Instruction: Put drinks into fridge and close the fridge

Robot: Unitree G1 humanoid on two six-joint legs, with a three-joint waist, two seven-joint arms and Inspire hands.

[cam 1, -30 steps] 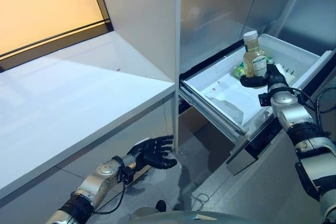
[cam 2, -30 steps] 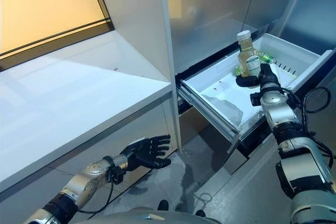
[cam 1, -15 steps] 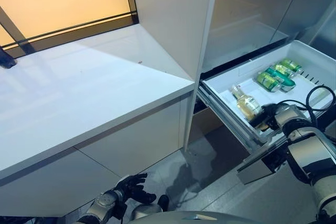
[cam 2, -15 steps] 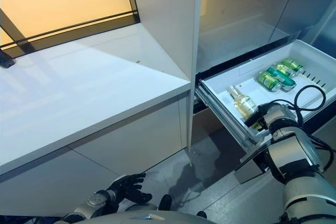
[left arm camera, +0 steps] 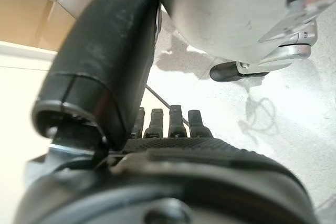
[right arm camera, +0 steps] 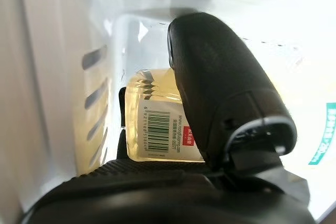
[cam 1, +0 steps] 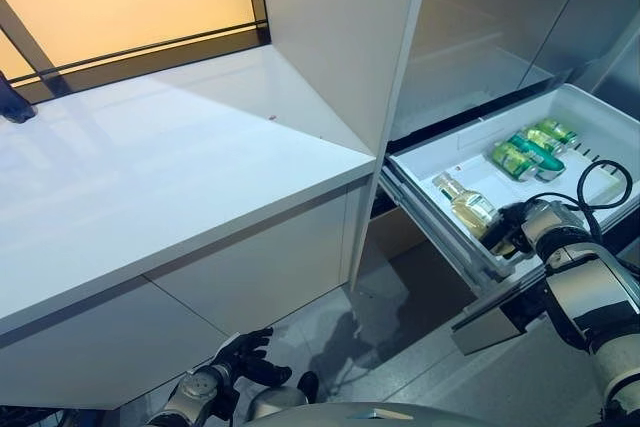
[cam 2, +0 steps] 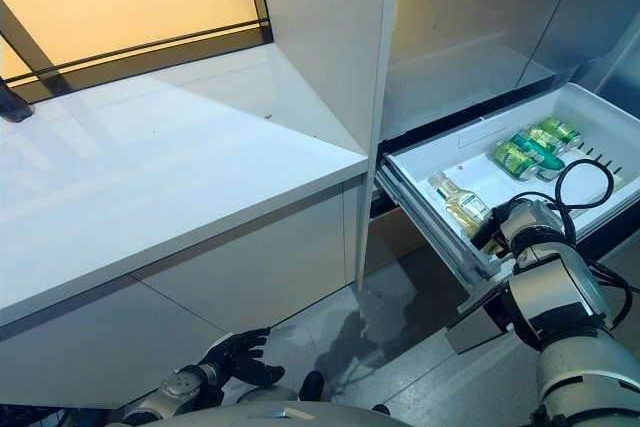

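Note:
A clear bottle of yellow drink (cam 1: 464,205) lies on its side in the front part of the open white fridge drawer (cam 1: 440,152). My right hand (cam 1: 512,228) is at the bottle's base with its fingers and thumb curled round it. In the right wrist view the thumb (right arm camera: 220,87) lies over the labelled bottle (right arm camera: 160,135). Green cans (cam 1: 530,147) lie at the back of the drawer. My left hand (cam 1: 240,357) hangs low by the floor, open and empty, with its fingers (left arm camera: 168,121) straight.
A white counter (cam 1: 150,177) stands to the left, with a tall white panel (cam 1: 340,37) between it and the fridge. The drawer's steel front (cam 1: 490,312) juts out over the grey floor (cam 1: 380,327). Steel fridge doors (cam 1: 480,17) rise above the drawer.
One second ago my right hand held the bottle upright above the drawer; now the bottle lies down in the drawer's front. My left hand has dropped lower. The camera has shifted.

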